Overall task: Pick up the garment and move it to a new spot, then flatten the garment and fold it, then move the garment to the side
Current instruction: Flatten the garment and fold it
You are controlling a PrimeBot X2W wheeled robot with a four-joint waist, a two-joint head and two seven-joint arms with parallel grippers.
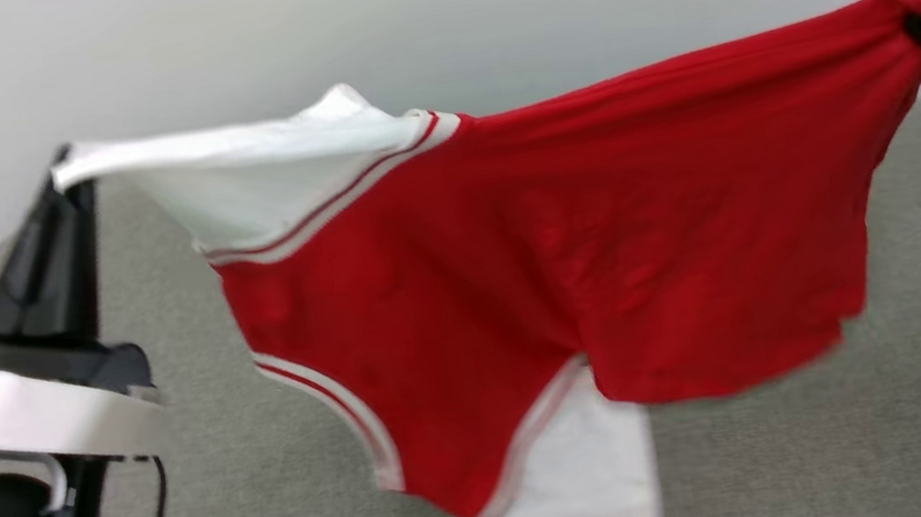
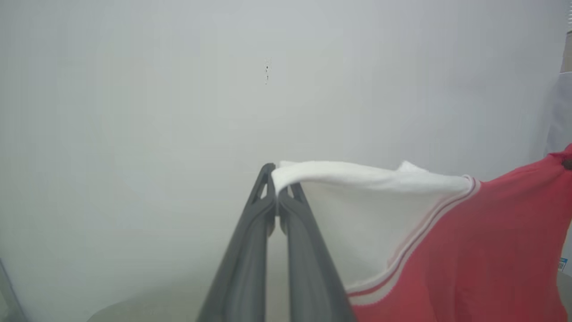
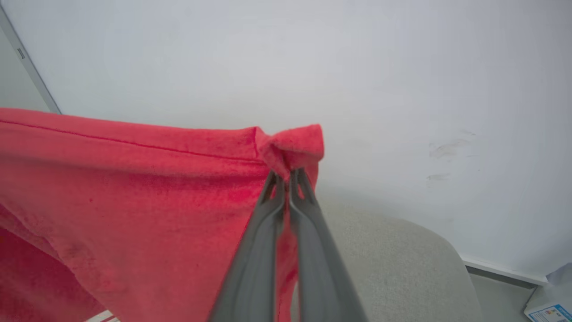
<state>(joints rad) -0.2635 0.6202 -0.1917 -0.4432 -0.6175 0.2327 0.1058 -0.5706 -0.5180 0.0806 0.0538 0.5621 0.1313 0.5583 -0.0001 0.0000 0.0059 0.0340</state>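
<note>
**Jersey hanging between both pincers, clear of the table**

Head view first: the garment is strung out sideways in the air across the middle of my screen. The left pincer sits out at 9 o'clock, clenched on the tip of the white sleeve. The right pincer is up around 2 o'clock, clamped on a bunched red corner of the body. The top edge runs nearly taut between the two and the rest droops. The other white sleeve dangles lowest, down around 6 o'clock. I can see striped red-and-white trim along the sleeve seams. No print is visible on the side facing me, and the whole thing is a bit blurred. The grey table is underneath, and the cloth looks to be hanging off it rather than lying on it.

Left wrist view: the left pincer has its fingers pressed together with the sleeve edge folded over the tips. The white sleeve runs off toward 3 o'clock and turns into the red body of the garment at 4 o'clock. Plain pale wall behind.

Right wrist view: the right pincer is squeezed tight on a little knot of red fabric. The garment spreads off toward 9 o'clock. The rounded edge of the table shows at 4 o'clock.
</note>
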